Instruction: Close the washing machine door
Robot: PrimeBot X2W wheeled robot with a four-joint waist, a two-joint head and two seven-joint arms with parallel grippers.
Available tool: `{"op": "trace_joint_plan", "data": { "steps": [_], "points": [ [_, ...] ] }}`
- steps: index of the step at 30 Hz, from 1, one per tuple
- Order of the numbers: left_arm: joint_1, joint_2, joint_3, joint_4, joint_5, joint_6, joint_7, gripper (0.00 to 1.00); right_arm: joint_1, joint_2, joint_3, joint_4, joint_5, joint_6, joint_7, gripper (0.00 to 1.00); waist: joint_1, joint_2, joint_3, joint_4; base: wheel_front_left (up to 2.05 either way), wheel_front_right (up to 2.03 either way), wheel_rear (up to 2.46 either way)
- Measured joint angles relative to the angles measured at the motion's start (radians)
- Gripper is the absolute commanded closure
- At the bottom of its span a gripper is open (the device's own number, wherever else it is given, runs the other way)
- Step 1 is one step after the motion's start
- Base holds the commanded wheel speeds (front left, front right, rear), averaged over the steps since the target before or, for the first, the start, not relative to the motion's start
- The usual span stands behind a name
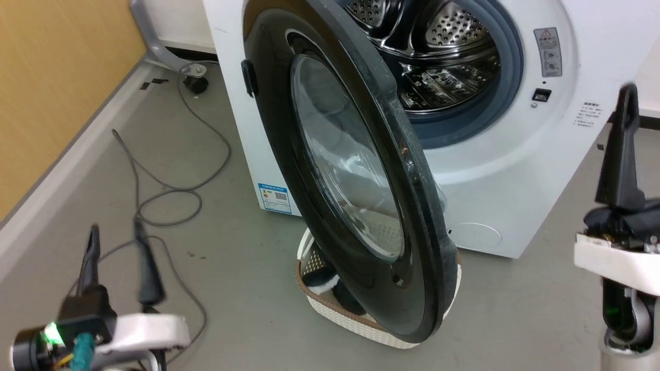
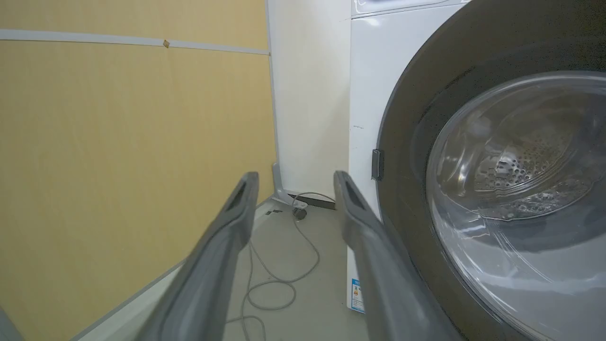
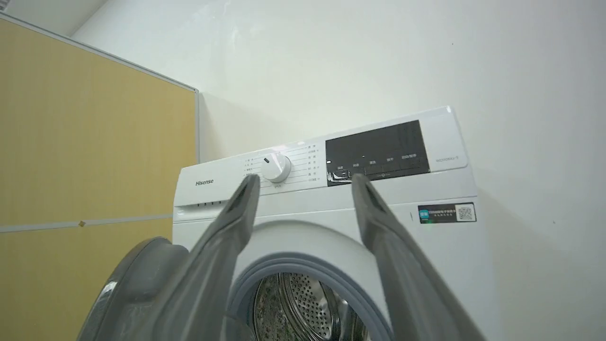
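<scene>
The grey floor (image 1: 515, 309) lies before me. The white washing machine (image 1: 593, 62) stands on it, a cream basket (image 1: 350, 322) sits just in front of that, and a grey cable (image 1: 170, 206) loops loosely at my left, running toward a wheeled stand leg (image 1: 160, 51)

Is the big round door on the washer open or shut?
Open. The washing machine door stands swung out, and the steel drum shows bare behind it.

1. I count one machine (image 1: 515, 170).
2. I see one door (image 1: 350, 165).
3. One drum (image 1: 438, 46).
4. One dial (image 3: 276, 166).
5. One basket (image 1: 350, 322).
6. Two grippers on my rig: left gripper (image 2: 296, 179) and right gripper (image 3: 305, 182), two fingers each.
</scene>
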Motion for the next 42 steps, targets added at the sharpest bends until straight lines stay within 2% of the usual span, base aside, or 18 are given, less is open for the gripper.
{"op": "trace_joint_plan", "data": {
  "steps": [4,5,6,12,18,27,30,34,42],
  "points": [
    [0.038,-0.027,0.005,-0.012,0.035,-0.001,0.000,0.00,-0.035,-0.001,0.074,-0.042,0.015,0.000,0.000,0.00,0.0000,0.0000,-0.006,0.011,0.00,0.00,0.00],
    [0.045,-0.031,0.006,-0.012,0.043,-0.002,0.000,0.00,-0.041,-0.001,0.100,-0.050,0.019,0.000,0.000,0.15,0.0000,0.0000,-0.007,0.014,0.00,0.00,0.00],
    [0.053,-0.036,0.008,-0.012,0.048,-0.008,0.000,0.00,-0.044,-0.001,0.126,-0.059,0.022,0.000,0.000,1.00,0.0000,0.0000,-0.009,0.017,0.00,0.00,0.00],
    [0.086,-0.059,0.018,-0.012,0.073,-0.044,0.000,0.00,-0.044,-0.022,0.321,-0.062,0.024,0.000,-0.001,1.00,0.0000,0.0000,-0.020,0.028,0.00,0.00,0.00],
    [0.103,-0.086,0.021,-0.007,0.098,-0.079,0.000,0.00,-0.038,-0.178,0.592,-0.031,0.070,0.002,-0.001,1.00,0.0000,0.0000,-0.022,0.031,0.00,0.00,0.00],
    [0.104,-0.122,0.034,0.001,0.123,-0.108,0.000,0.00,0.018,-0.300,0.792,0.104,0.048,0.002,-0.001,1.00,0.0000,0.0000,-0.015,0.016,0.00,0.00,0.00],
    [0.104,-0.129,0.043,-0.001,0.132,-0.115,0.000,0.00,0.032,-0.328,0.816,0.161,0.023,0.002,-0.001,1.00,0.0000,0.0000,-0.009,0.009,0.00,0.00,0.00],
    [0.102,-0.135,0.061,-0.007,0.137,-0.124,0.000,0.00,0.055,-0.346,0.799,0.232,0.026,0.002,-0.001,1.00,0.0000,0.0000,0.001,-0.005,0.00,0.00,0.00],
    [0.091,-0.153,0.055,-0.010,0.168,-0.141,0.000,0.00,0.069,-0.340,0.683,0.302,0.020,0.003,-0.001,1.00,0.0000,0.0000,0.028,-0.023,0.00,0.00,0.00]
  ]
}}
